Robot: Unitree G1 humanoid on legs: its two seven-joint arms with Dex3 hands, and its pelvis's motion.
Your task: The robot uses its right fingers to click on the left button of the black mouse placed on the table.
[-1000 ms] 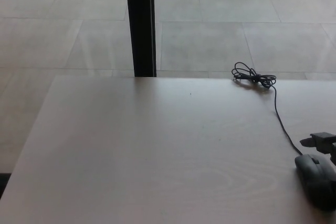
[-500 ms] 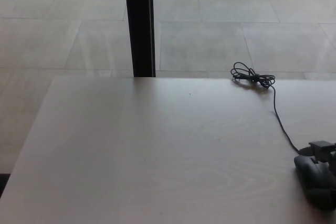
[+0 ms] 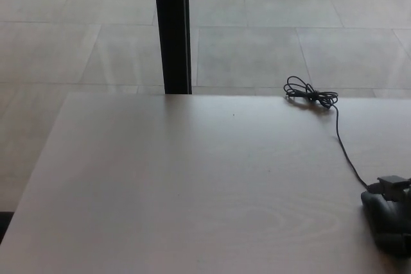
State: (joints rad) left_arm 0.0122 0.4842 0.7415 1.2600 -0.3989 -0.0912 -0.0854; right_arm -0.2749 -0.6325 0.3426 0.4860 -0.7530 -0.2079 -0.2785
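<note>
**Risk of a missed or pushed click near the bench's right edge**

The black mouse (image 3: pixel 387 221) is found at the right edge of the bench (image 3: pixel 192 190), near the front corner. Only a small part of the right hand (image 3: pixel 393 185) is seen above its front; whether the hand is released or clenched cannot be told. The wrong button may be pressed, or the mouse pushed aside, if the finger is lowered off-centre. The cable (image 3: pixel 343 145) may drag.

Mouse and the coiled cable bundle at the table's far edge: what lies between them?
Head view: only the mouse's own cable, running across bare table to the coil.
</note>
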